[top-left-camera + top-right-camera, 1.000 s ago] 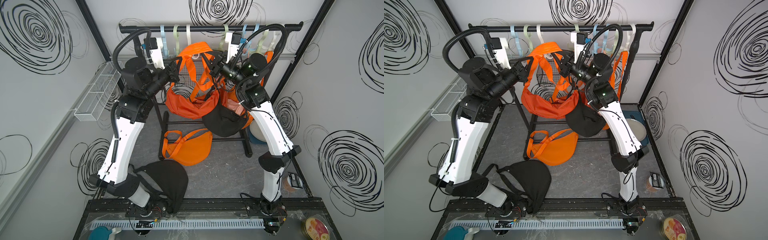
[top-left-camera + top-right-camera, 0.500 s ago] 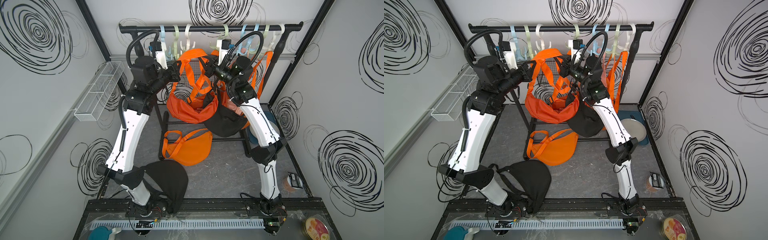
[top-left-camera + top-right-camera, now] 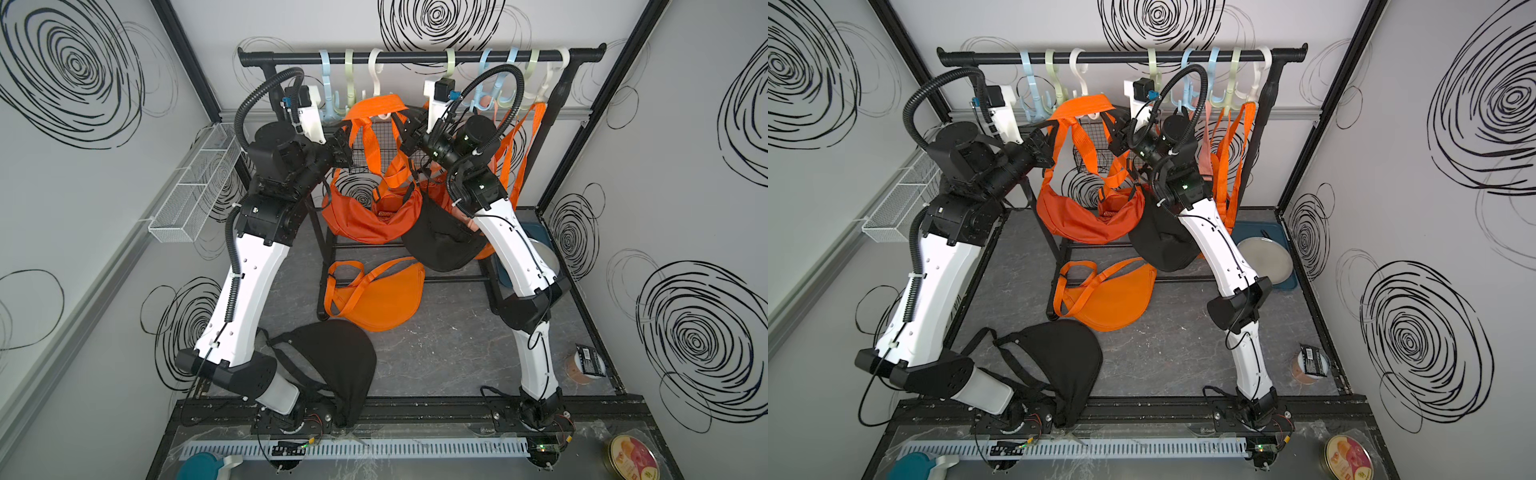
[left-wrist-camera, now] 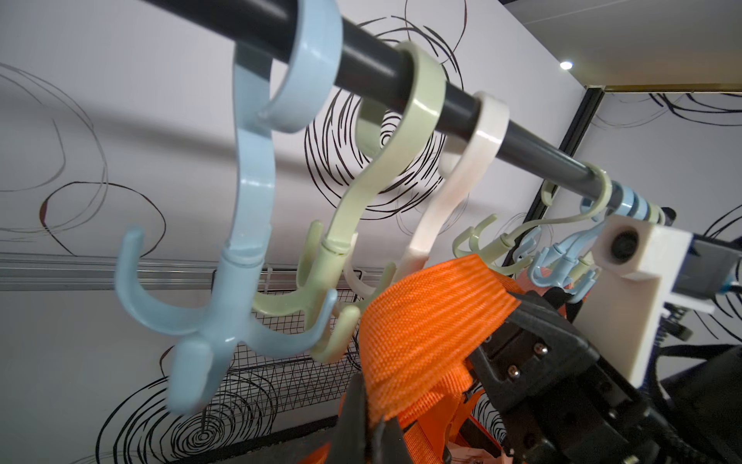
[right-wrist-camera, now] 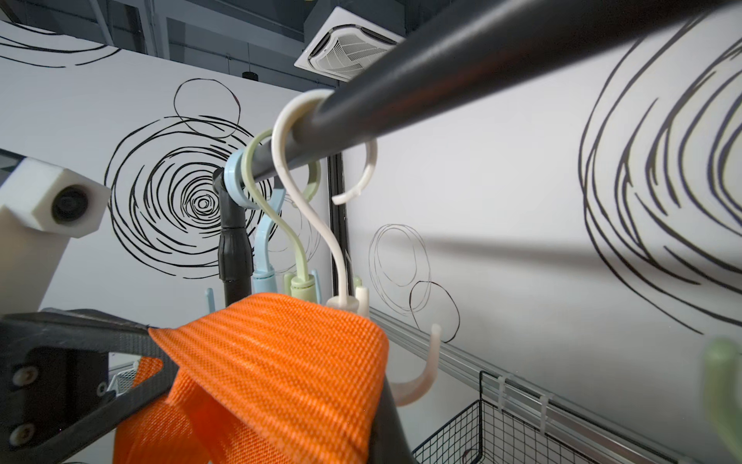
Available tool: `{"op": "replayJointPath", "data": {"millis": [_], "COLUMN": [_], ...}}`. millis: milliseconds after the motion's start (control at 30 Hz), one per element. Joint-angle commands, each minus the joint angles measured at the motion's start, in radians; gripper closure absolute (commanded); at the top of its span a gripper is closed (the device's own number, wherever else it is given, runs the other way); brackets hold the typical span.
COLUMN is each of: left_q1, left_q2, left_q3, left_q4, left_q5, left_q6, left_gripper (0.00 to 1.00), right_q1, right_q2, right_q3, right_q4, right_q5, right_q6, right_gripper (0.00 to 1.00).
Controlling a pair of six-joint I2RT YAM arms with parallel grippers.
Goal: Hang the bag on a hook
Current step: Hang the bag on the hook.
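Both arms were stretched toward the rail (image 3: 415, 56) half a second ago, and they still are now. Against the picture a second ago, the strap (image 3: 376, 104) has shifted toward the robot's left. In both top views its top span now sits directly under the white hook (image 3: 375, 70).

Gripper state:
- Left gripper (image 3: 345, 145): jaws together, clamped on the strap.
- Right gripper (image 3: 405, 133): jaws together, clamped on the strap.

The strap is stretched flat between the two. The bag (image 3: 365, 216) hangs below it, clear of the floor, in front of the rack and just beside a black bag (image 3: 440, 237).

Alignment: in the left wrist view the strap (image 4: 425, 321) overlaps the base of the white hook (image 4: 453, 193). In the right wrist view the strap (image 5: 273, 353) covers the hook stem's lower end, and one prong (image 5: 425, 369) stands free beside it. Whether the strap rests on any prong cannot be told.

Assessment: the shift has lined the strap up with a hook, but both grippers appear to carry the load. Hanging is probably not complete. The strap likely needs raising over a prong tip, then lowering, before release.
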Motion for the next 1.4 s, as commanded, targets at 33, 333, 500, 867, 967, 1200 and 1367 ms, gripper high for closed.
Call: {"op": "replayJointPath", "data": {"millis": [33, 333, 500, 867, 967, 1200, 1367], "left_q1": [0.044, 0.001, -0.039, -0.055, -0.06, -0.071, -0.07], "left_q2": [-0.007, 0.062, 0.058, 0.048, 0.038, 0.017, -0.072], "left_q3": [0.089, 0.174, 0.116, 0.034, 0.026, 0.039, -0.072], "left_q4": [0.061, 0.04, 0.024, 0.032, 0.036, 0.041, 0.186], "left_q5": [-0.186, -0.25, -0.246, -0.217, -0.203, -0.164, -0.17], "left_q6": [0.032, 0.078, 0.093, 0.083, 0.083, 0.089, 0.101], "left_gripper": [1.0, 1.0, 1.0, 1.0, 1.0, 1.0, 1.0], "right_q1": [-0.064, -0.072, -0.075, -0.066, -0.066, -0.069, -0.071], "right_q2": [0.007, 0.081, 0.073, 0.05, 0.034, -0.004, -0.029], "right_q3": [0.034, 0.075, 0.051, 0.049, 0.049, 0.039, 0.029], "right_q4": [0.131, 0.183, 0.123, 0.024, -0.009, 0.004, -0.002], "right_q5": [0.189, 0.168, 0.072, -0.076, -0.05, 0.117, 0.14], "right_q6": [-0.024, -0.035, 0.007, -0.007, -0.017, -0.012, 0.031], "right_gripper": [1.0, 1.0, 1.0, 1.0, 1.0, 1.0, 1.0]}}
